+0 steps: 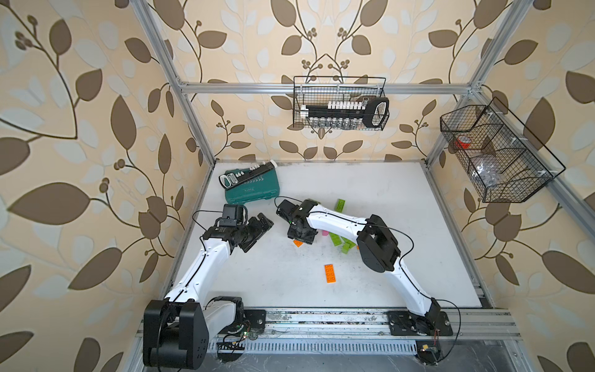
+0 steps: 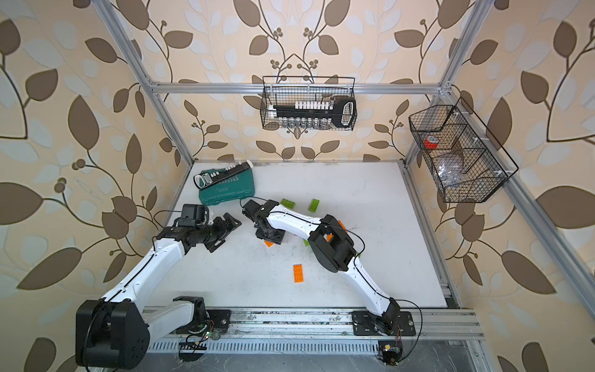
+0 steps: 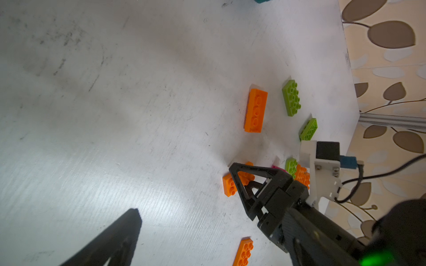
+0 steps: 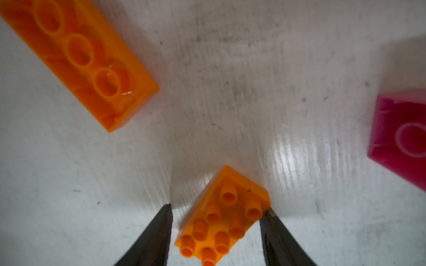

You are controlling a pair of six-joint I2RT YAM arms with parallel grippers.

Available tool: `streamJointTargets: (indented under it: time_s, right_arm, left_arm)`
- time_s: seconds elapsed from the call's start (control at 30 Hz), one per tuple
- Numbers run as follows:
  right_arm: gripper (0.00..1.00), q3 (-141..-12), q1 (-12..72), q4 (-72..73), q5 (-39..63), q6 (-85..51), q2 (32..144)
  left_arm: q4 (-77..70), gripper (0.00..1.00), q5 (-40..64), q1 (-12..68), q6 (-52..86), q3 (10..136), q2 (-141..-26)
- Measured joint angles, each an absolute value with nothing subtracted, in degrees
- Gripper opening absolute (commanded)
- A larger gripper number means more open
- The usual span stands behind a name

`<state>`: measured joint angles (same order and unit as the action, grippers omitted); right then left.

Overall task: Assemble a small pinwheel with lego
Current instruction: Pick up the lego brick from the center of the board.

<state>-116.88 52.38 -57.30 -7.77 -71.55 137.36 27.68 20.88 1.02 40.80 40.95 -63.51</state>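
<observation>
My right gripper (image 4: 217,209) points down at the table with its jaws on either side of a small orange lego brick (image 4: 221,221) that lies studs up. One fingertip (image 4: 267,214) touches the brick's corner, and a gap remains at the other fingertip (image 4: 167,214). That brick (image 1: 298,243) peeks out under the right gripper (image 1: 301,240). An upside-down orange brick (image 4: 80,62) and a pink brick (image 4: 401,135) lie close by. My left gripper (image 1: 262,233) hovers wide open and empty to the left. Another orange brick (image 1: 330,273) lies nearer the front, and lime green bricks (image 2: 314,205) lie behind the right arm.
A teal tool case (image 1: 251,190) with a socket rail (image 1: 244,175) on top sits at the back left of the white table (image 1: 402,199). Wire baskets hang on the back wall (image 1: 339,103) and on the right wall (image 1: 495,154). More green bricks (image 1: 349,246) lie under the right forearm.
</observation>
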Motion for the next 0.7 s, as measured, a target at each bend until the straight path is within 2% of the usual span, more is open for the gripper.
streamJointTargets:
  time_s: [0.33,0.7]
  right_arm:
    - [0.30,-117.8,52.4,-58.6,-7.9,-70.2,138.1]
    - [0.23,-109.6,52.1,-54.2,-7.0,-64.2,133.4]
  left_arm:
    - [27.8,0.99,20.9,1.0,40.8,40.9,-63.5]
    - [27.8,0.99,20.4,2.7,41.1,39.6,-63.1]
